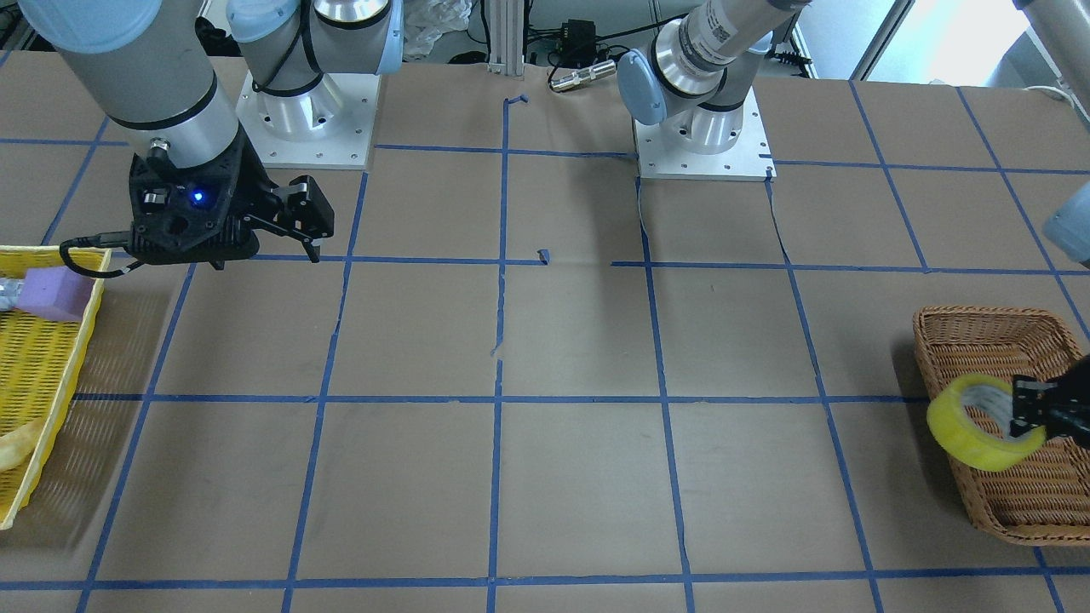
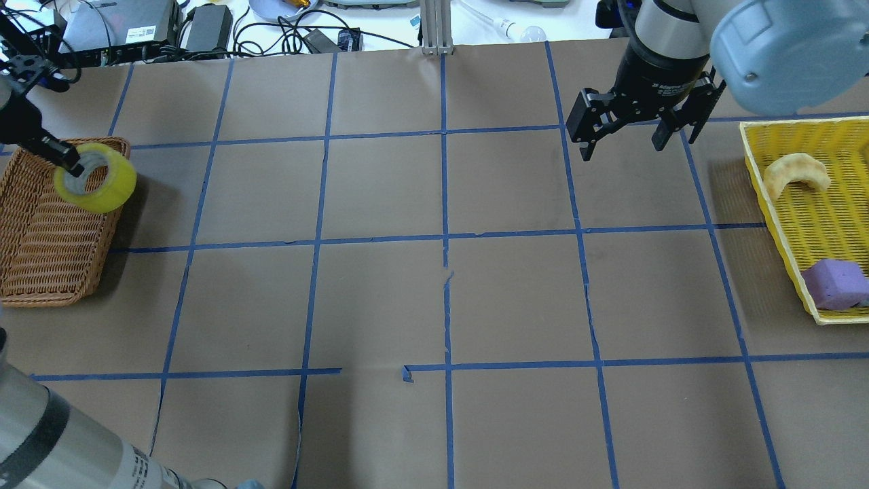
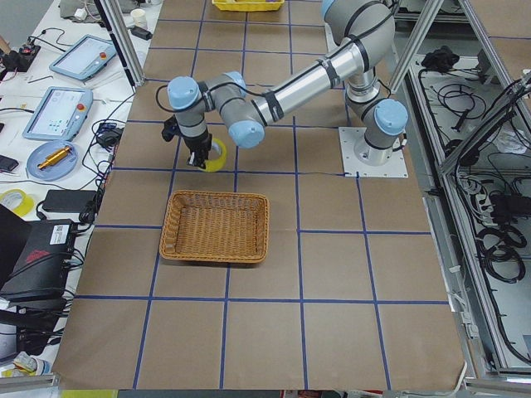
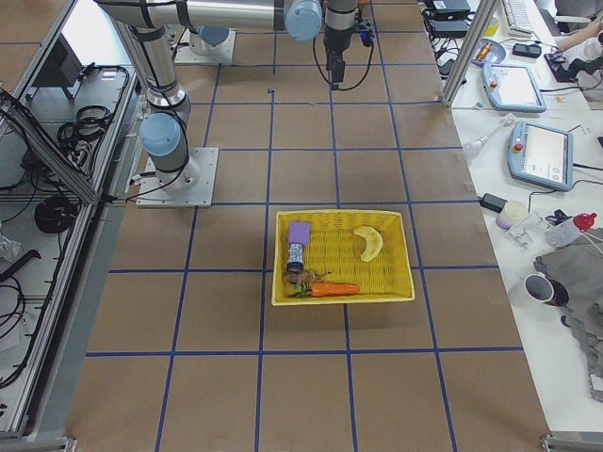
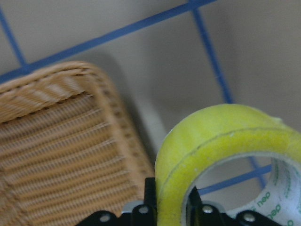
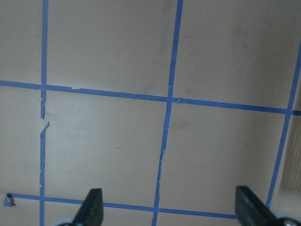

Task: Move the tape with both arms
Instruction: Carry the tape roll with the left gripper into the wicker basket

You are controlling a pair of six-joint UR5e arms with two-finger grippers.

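Observation:
The yellow tape roll (image 2: 96, 178) hangs in the air over the far right corner of the wicker basket (image 2: 41, 238). My left gripper (image 2: 73, 165) is shut on the roll's wall, one finger inside the core. The roll also shows in the front view (image 1: 979, 421), in the left wrist view (image 5: 221, 155) and in the exterior left view (image 3: 212, 155). My right gripper (image 2: 628, 134) is open and empty above the table, left of the yellow basket (image 2: 760, 170). Its fingertips (image 6: 89, 212) show wide apart over bare paper in the right wrist view.
The yellow basket (image 1: 25, 443) holds a purple foam block (image 2: 836, 283) and a pale crescent-shaped item (image 2: 796, 173). The wicker basket (image 1: 1013, 502) shows nothing inside. Brown paper with a blue tape grid (image 2: 445, 238) covers the table. Cables and devices (image 2: 204, 24) lie along the far edge.

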